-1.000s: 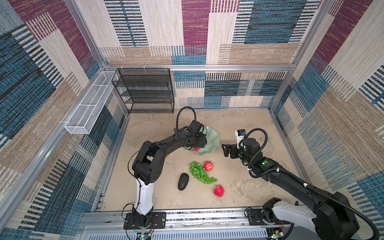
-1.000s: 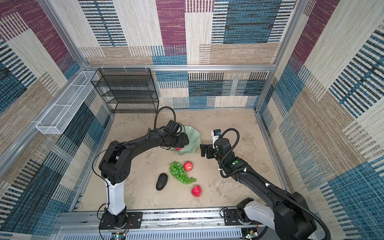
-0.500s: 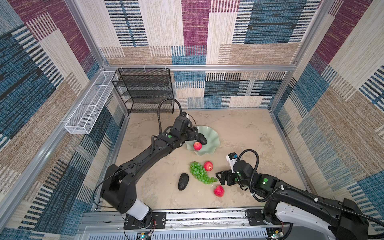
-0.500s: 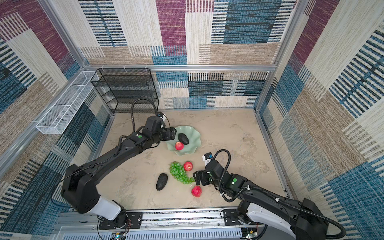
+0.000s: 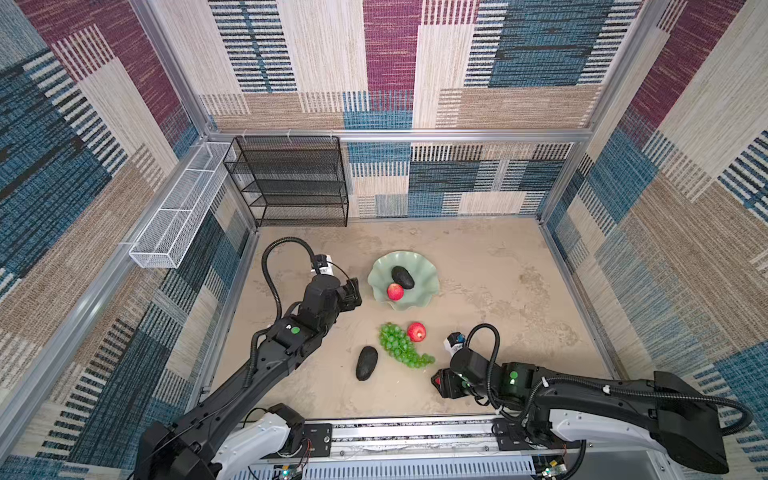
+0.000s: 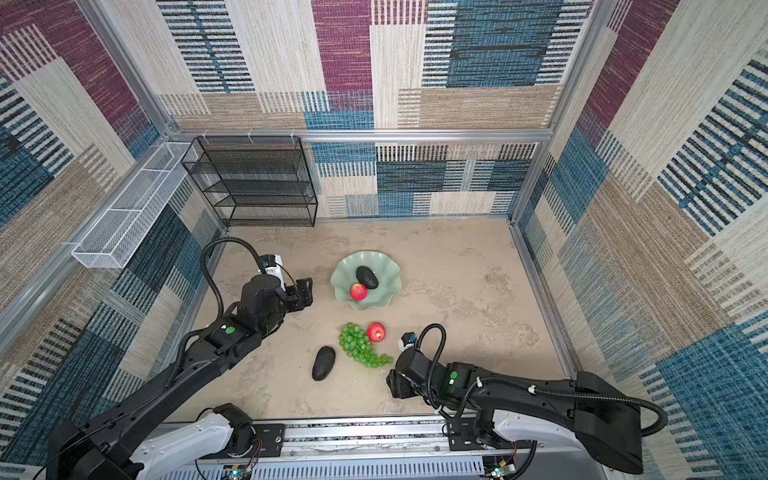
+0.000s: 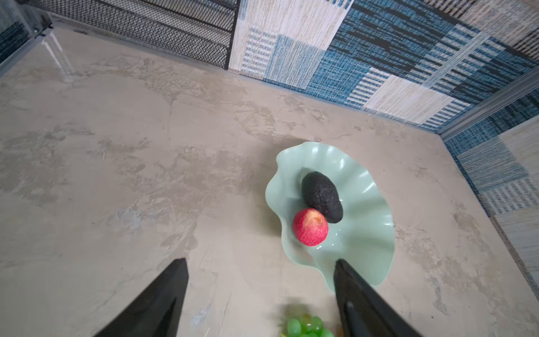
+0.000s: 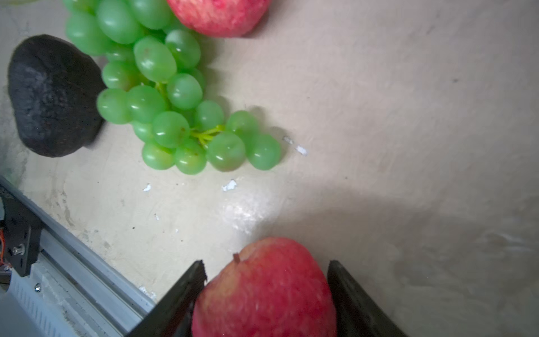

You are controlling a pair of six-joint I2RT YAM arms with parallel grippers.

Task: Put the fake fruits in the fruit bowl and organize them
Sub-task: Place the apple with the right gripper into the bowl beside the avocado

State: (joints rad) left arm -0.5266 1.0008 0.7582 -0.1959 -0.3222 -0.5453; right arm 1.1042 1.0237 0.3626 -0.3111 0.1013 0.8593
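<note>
Pick step: apple (image 8: 265, 291), worktop's near edge. My right claw (image 8: 265, 267) straddles it; pinched or not, I cannot tell. Left claw (image 7: 261, 262) spread, empty. Next: lift to fruit bowl (image 5: 429, 286).

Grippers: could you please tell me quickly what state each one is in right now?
Left gripper: open, nothing between its fingers.
Right gripper: closing on a red apple.

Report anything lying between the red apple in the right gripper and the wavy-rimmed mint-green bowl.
A second red apple and the bright green grape bunch lie on the table between the first apple and the mint-green bowl; above them nothing visible blocks.
</note>
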